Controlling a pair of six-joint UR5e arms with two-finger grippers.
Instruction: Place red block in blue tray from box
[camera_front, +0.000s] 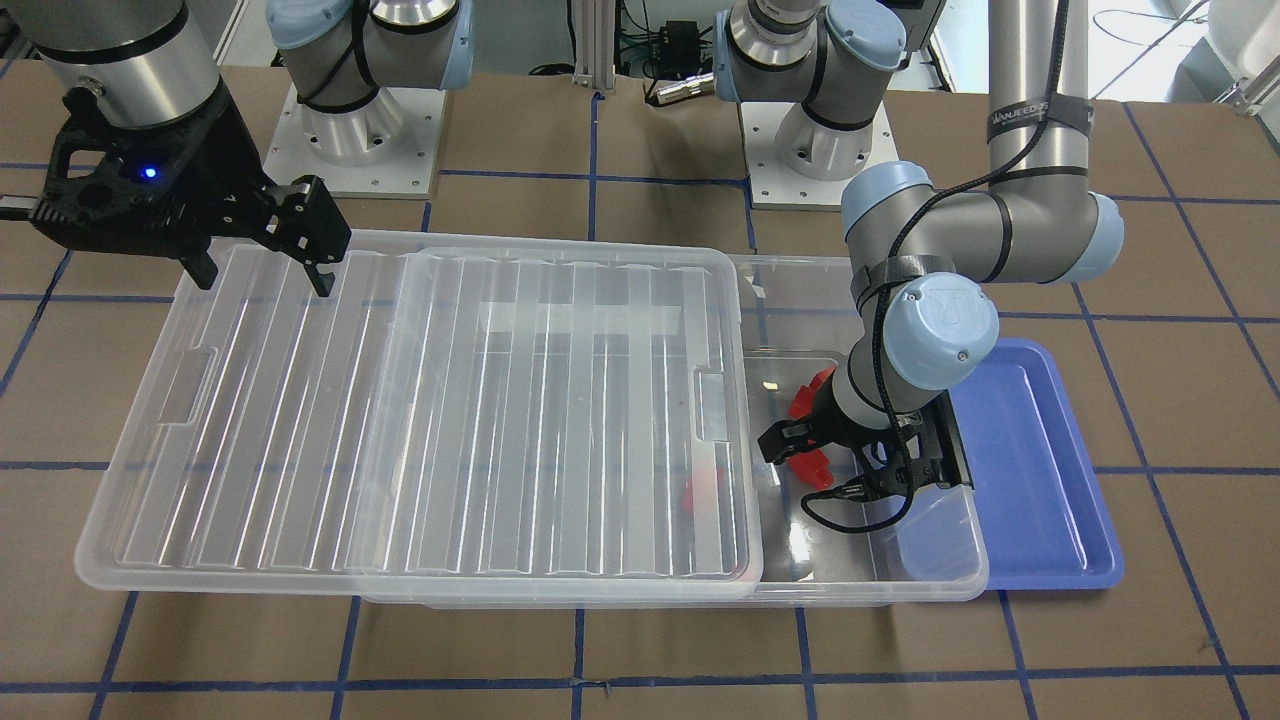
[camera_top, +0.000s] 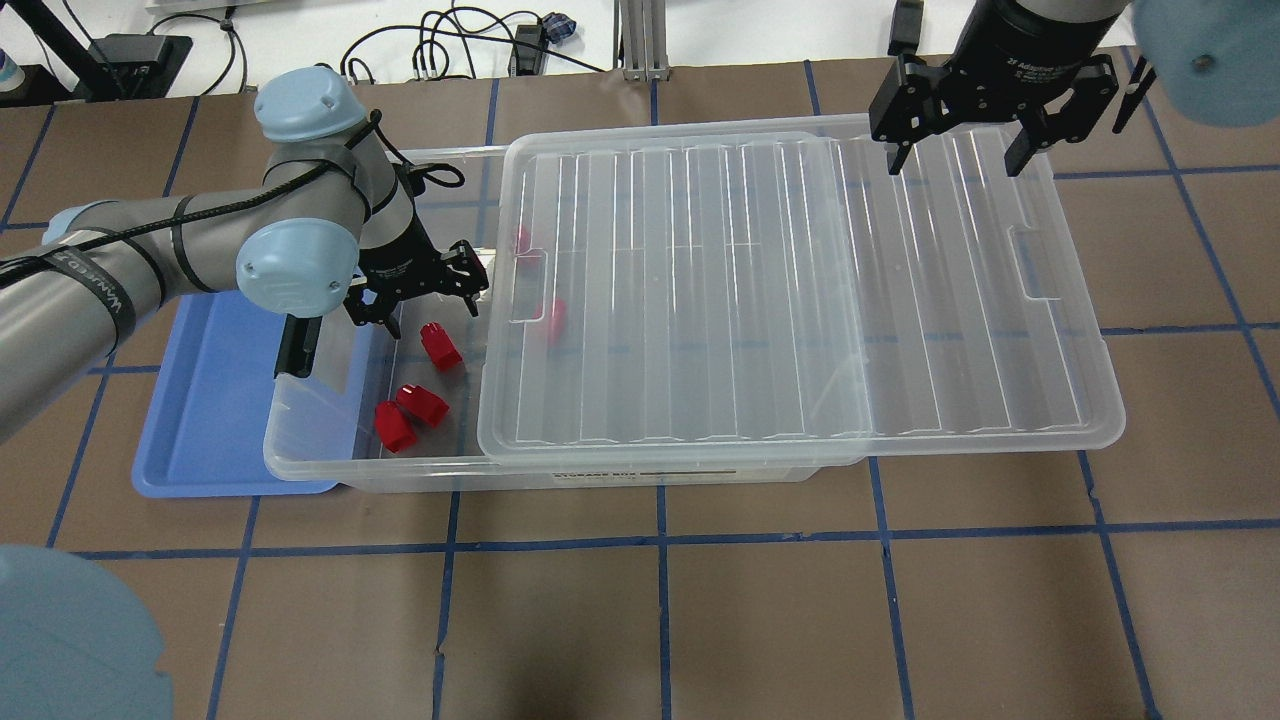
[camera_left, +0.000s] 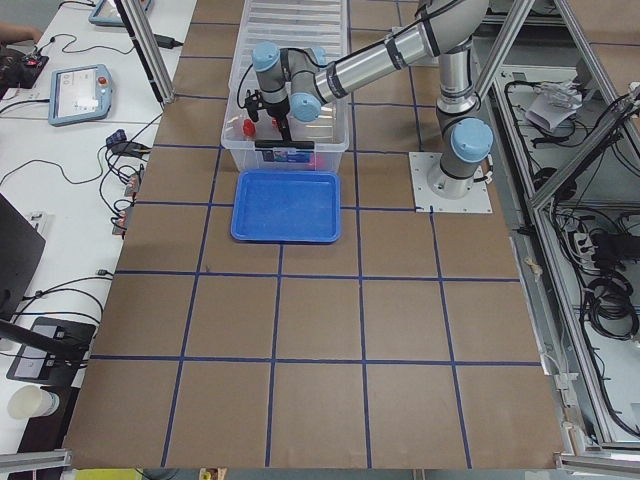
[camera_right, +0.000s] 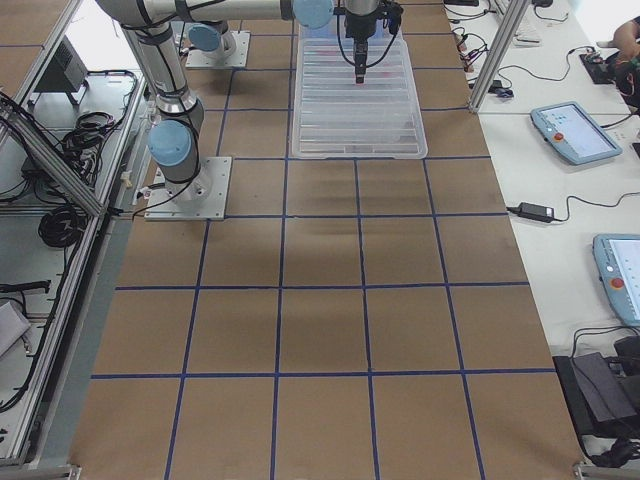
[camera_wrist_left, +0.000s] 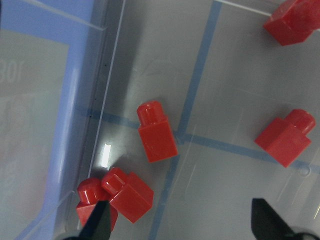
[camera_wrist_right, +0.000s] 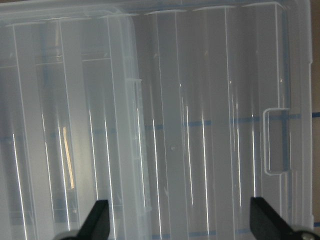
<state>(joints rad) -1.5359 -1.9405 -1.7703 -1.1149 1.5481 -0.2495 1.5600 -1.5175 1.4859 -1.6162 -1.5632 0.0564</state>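
Note:
The clear box (camera_top: 330, 468) lies across the table with its ribbed lid (camera_top: 800, 300) slid toward my right, so its left end is open. Several red blocks lie on its floor: one (camera_top: 440, 345) just below my left gripper, a touching pair (camera_top: 408, 412) nearer the front wall, and two blurred under the lid (camera_top: 556, 318). My left gripper (camera_top: 415, 295) hangs open and empty inside the open end; in the left wrist view (camera_wrist_left: 182, 227) a block (camera_wrist_left: 157, 132) lies ahead between its fingertips. The blue tray (camera_top: 200, 400) lies empty beside the box's left end. My right gripper (camera_top: 955, 155) hovers open over the lid.
My black left wrist camera sits between my left gripper and the tray. The lid overhangs the box's right end (camera_front: 140, 520). Brown table with blue tape lines (camera_top: 660, 620) lies in front. The arm bases (camera_front: 350, 130) stand in front of the box.

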